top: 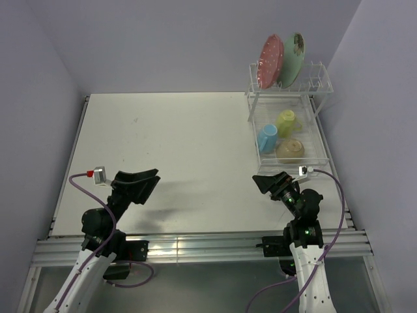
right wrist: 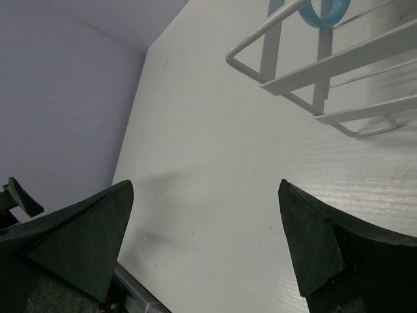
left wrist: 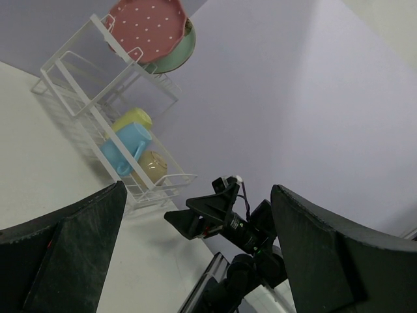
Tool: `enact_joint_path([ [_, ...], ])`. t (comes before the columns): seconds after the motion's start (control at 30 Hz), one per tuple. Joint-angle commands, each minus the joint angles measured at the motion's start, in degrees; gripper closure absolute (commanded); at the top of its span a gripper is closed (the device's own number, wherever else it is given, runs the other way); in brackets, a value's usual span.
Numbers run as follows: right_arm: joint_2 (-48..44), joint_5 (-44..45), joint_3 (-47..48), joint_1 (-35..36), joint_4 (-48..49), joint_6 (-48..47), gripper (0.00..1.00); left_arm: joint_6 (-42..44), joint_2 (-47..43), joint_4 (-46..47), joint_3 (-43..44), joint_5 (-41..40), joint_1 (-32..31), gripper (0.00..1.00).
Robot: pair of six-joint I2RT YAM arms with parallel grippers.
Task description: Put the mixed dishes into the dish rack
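The white wire dish rack (top: 250,98) stands at the table's far right. In its raised holder, the pink dotted plate (top: 269,60) and the mint-green plate (top: 294,59) stand on edge. The lower basket holds the pale yellow-green mug (top: 287,121), the blue mug (top: 266,138) and the cream bowl (top: 290,150). My left gripper (top: 144,181) is open and empty over the near left of the table, far from the rack. My right gripper (top: 270,183) is open and empty just in front of the basket's near end. The left wrist view shows the rack (left wrist: 70,83) and both plates.
The white table (top: 176,143) has a metal rail along its near edge (top: 195,246). Lavender walls close in on three sides, the right one just to the right of the rack. The right wrist view shows the rack's corner (right wrist: 313,72) and the blue mug's handle (right wrist: 326,12).
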Motion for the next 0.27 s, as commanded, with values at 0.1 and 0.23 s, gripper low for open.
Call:
enact_joint_path([
  [0.1,-17.4,0.7,-3.9,0.3,-0.7,-1.8,0.0,0.8,-6.1,0.5,-11.8,0.4,0.0,0.01],
  [0.23,-17.5,0.7,-3.7,0.3,-0.5,-1.7,0.0,0.4,-6.1,0.7,-11.8,0.0,0.0,0.01],
])
